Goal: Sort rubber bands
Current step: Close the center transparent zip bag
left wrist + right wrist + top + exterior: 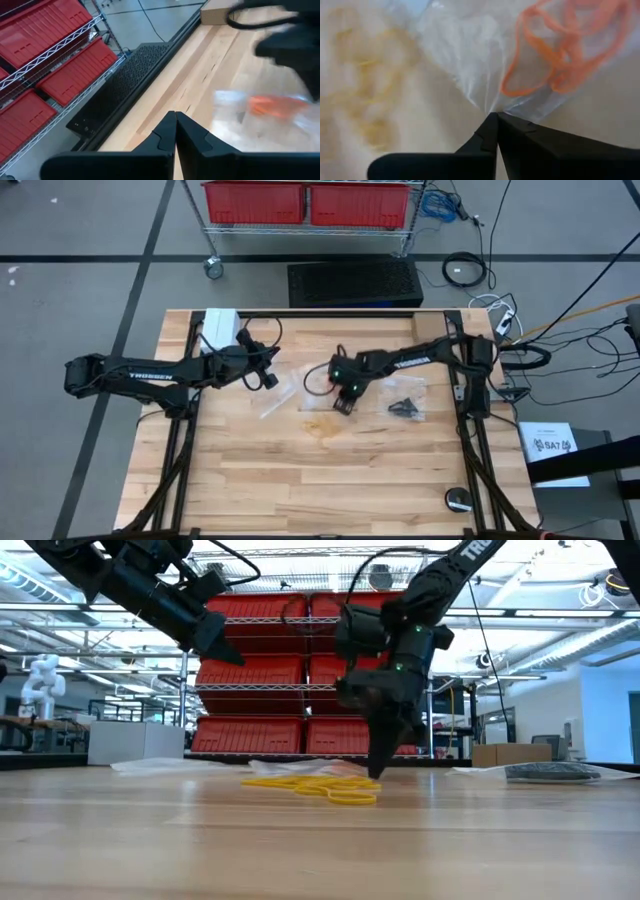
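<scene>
Wooden table (300,480): I see my right gripper (495,116) pinched on a clear bag (465,55) holding orange rubber bands (565,55); left gripper (175,116) closed, empty, raised

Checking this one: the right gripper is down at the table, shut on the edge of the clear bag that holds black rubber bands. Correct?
Not quite. The right gripper is down at the table and shut on the clear bag, but the rubber bands in that bag are orange, not black. The right wrist view shows them.
</scene>
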Robot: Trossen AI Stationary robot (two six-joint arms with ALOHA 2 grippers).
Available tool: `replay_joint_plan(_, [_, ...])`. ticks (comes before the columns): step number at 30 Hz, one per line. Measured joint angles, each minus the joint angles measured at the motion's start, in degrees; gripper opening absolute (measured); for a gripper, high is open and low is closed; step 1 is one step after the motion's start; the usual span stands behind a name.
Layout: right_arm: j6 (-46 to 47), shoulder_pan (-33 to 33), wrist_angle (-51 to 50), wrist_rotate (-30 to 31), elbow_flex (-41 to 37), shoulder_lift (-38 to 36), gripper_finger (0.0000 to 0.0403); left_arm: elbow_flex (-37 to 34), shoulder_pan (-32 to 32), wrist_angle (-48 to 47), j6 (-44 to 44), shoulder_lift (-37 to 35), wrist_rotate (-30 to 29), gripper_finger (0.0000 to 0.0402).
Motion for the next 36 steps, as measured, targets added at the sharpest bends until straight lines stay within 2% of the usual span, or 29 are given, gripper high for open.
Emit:
replay_joint_plan(4, [1.1,3.7,5.0,-2.7,-0.3,-0.2,0.0000,0.0,0.0,0.0,0.0,0.0,0.0,0.0015])
replay_joint_plan(8, [-1.5,5.7,8.4,-1.6,-0.3,-4.0,0.0000,0.0,0.0,0.0,0.0,0.0,0.0,0.0015])
replay_joint_plan(16, [-20.4,5.1,9.8,13.7,-0.2,-8.7,0.0000,0.0,0.0,0.2,0.1,0.0,0.0,0.0015])
replay_joint_plan(25, [-31.4,-1.8,14.3,14.4,-0.2,-2.5,0.0000,0.0,0.0,0.4,0.9,0.0,0.0,0.0015])
replay_joint_plan(36, [-39.8,-3.7,17.8,13.4,2.3,-0.4,0.0000,0.0,0.0,0.5,1.3,0.0,0.0,0.0014])
